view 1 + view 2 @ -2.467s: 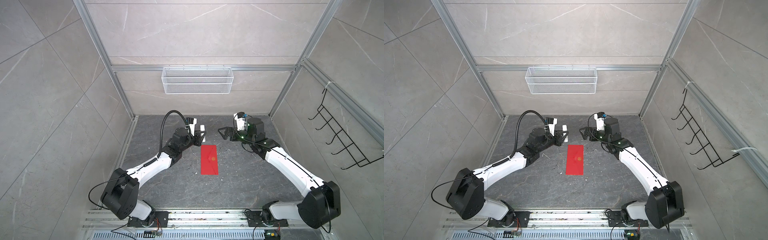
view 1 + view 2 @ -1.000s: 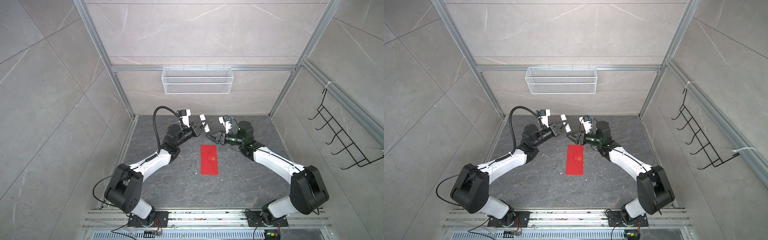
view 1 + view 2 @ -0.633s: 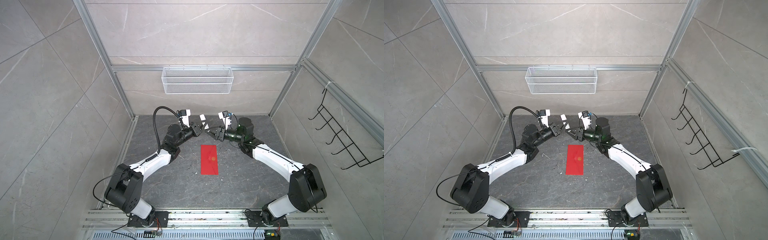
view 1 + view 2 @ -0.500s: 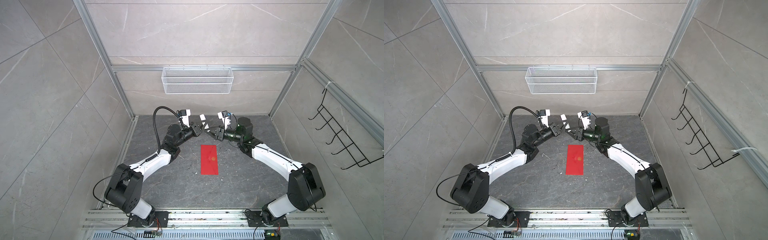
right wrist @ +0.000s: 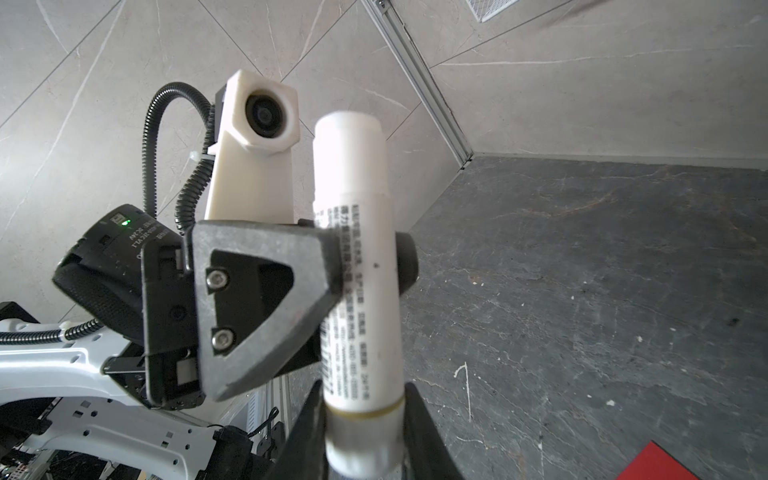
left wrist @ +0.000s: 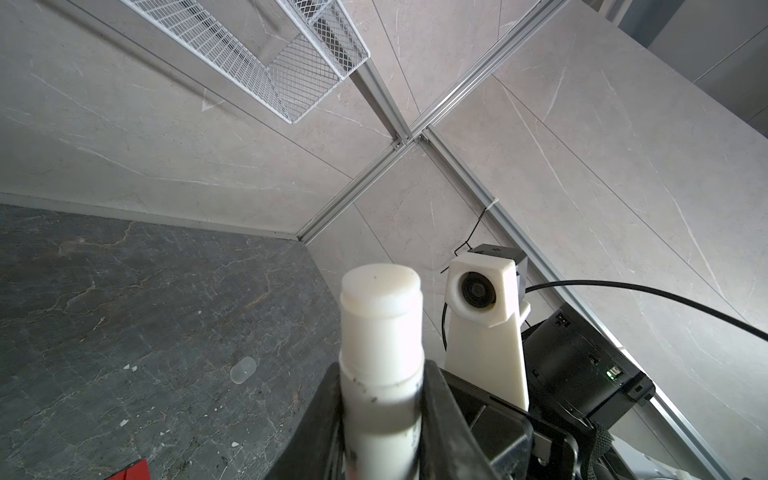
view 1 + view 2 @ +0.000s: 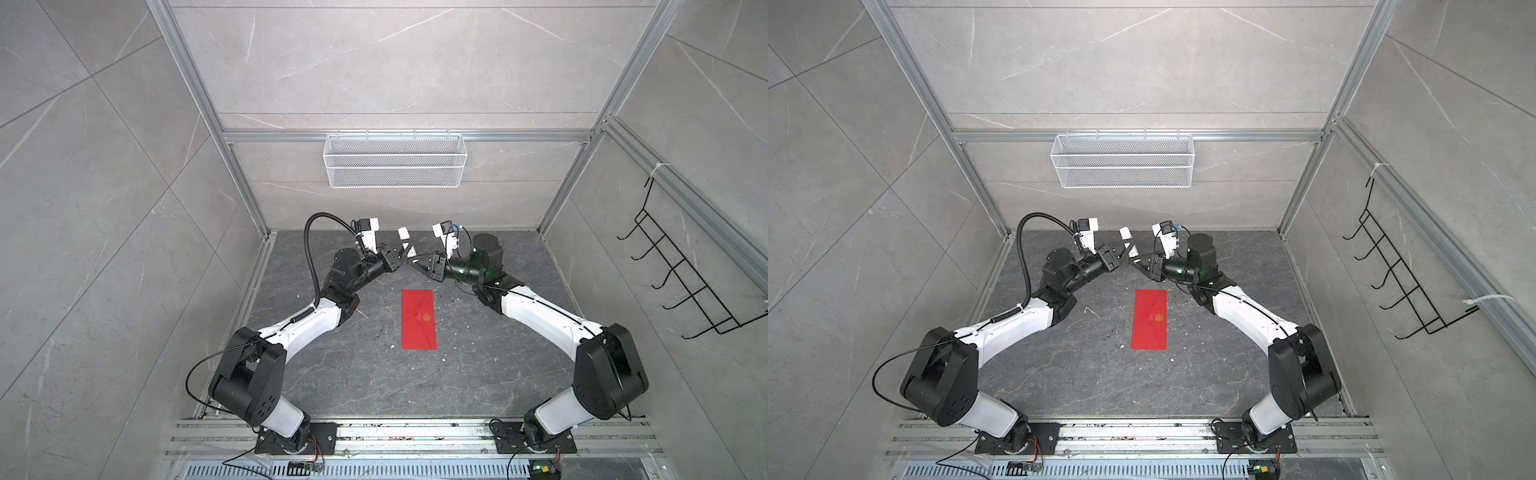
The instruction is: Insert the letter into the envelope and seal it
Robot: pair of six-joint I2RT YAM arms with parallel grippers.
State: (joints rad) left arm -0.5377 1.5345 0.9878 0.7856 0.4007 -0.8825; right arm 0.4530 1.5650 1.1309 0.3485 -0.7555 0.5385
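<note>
While my left gripper (image 5: 365,266) keeps its pinch across the middle of the white glue stick (image 5: 353,174), my right gripper (image 5: 363,419), whose jaws stood wider and short of the tube a second ago, has come in and now presses together on its ringed end. Both hold it raised over the back of the dark table (image 7: 374,382). The envelope (image 7: 419,320) lies flat and unmoved mid-table, in front of both grippers, gold emblem up. Only my right wrist view shows the tube's printed label. Only my left wrist view shows a small clear cap-like piece (image 6: 243,370) on the stone. Only the top views show the envelope whole.
</note>
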